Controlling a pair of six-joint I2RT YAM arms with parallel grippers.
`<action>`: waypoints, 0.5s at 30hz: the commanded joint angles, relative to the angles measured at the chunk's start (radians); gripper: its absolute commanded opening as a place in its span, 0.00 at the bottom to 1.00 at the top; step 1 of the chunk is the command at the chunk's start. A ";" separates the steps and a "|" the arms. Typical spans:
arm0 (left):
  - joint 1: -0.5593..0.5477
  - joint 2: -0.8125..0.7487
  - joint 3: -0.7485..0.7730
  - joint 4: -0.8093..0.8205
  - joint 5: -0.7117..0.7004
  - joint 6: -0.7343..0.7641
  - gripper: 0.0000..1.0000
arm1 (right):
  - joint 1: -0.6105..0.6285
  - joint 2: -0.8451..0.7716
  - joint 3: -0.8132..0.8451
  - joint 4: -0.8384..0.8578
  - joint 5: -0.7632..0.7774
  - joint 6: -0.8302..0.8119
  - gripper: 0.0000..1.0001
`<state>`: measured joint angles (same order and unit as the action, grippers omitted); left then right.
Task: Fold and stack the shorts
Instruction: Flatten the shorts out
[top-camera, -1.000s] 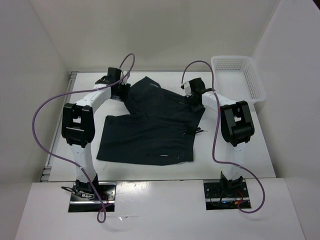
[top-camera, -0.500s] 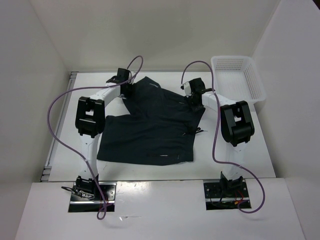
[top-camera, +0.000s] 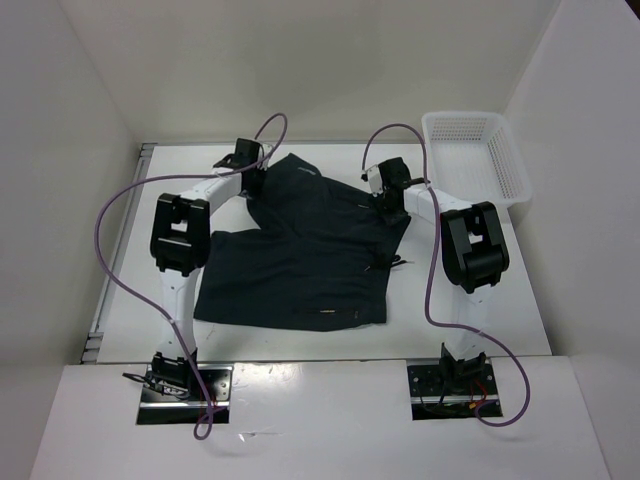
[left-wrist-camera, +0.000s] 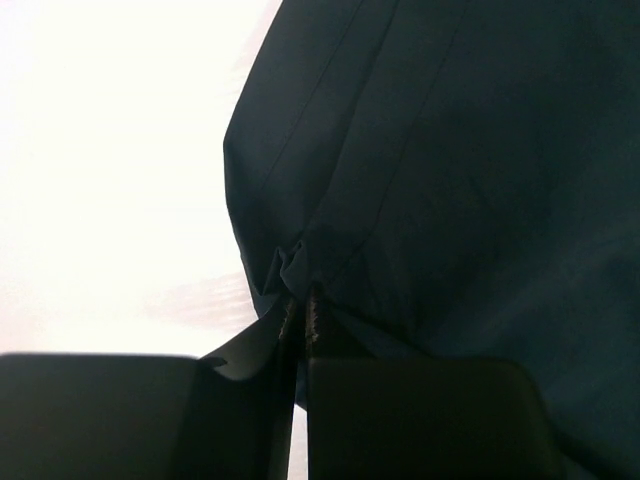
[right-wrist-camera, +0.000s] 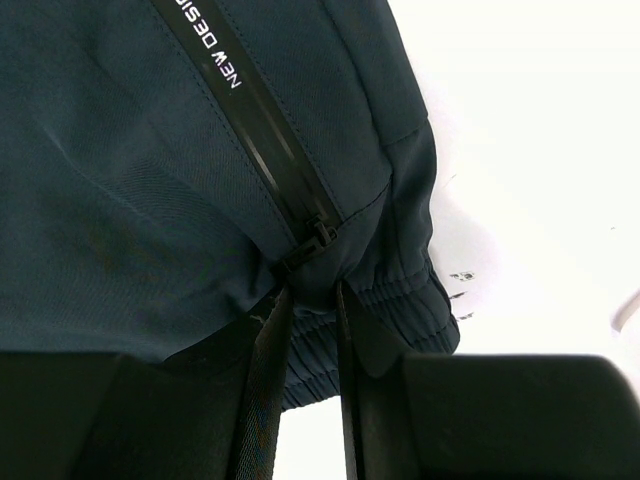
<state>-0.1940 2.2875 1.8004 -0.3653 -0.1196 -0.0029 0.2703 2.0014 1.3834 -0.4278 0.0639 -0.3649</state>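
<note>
Shorts: the shorts (top-camera: 300, 250) lie dark across the middle of the white table (top-camera: 525, 290), between the two arms. The near hem runs along the front and the far edge sits up by both wrists.
Lay of the cloth: mostly flat, and the far left part angles away toward the back. A small pale mark (top-camera: 328, 312) shows near the front hem.
Left end effector: the left end effector (left-wrist-camera: 300, 312) is at the far left edge of the shorts. Its fingers are pressed nearly together, and a puckered fold of the dark fabric is nipped between the tips.
Left wrist view: cloth fills the right side and bright table the left, with seam lines running down into the pinch.
Right end effector: the right end effector (right-wrist-camera: 310, 290) is at the far right corner, clamped onto the shorts right by the zipper pull, with fabric bunched between its fingers.
Right wrist view: a black zipper (right-wrist-camera: 265, 135) runs diagonally with pale lettering (right-wrist-camera: 212, 55) beside it. The gathered waistband (right-wrist-camera: 400, 320) curls just below the grip.
Basket: a white mesh basket (top-camera: 480, 150) sits at the far right corner of the table, apart from the cloth.
Cables: purple cables (top-camera: 100, 240) loop out from both arms.
</note>
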 joint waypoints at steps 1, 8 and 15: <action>0.031 -0.085 -0.045 -0.023 -0.014 0.003 0.06 | 0.006 -0.050 -0.006 0.001 -0.001 -0.006 0.29; 0.097 -0.273 -0.212 -0.089 0.004 0.003 0.07 | 0.006 -0.050 -0.006 0.012 0.019 -0.016 0.29; 0.097 -0.376 -0.422 -0.104 0.032 0.003 0.14 | 0.027 -0.039 0.003 0.012 0.010 -0.025 0.28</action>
<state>-0.0902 1.9442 1.4593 -0.4553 -0.0952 -0.0032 0.2764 2.0010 1.3830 -0.4267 0.0681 -0.3767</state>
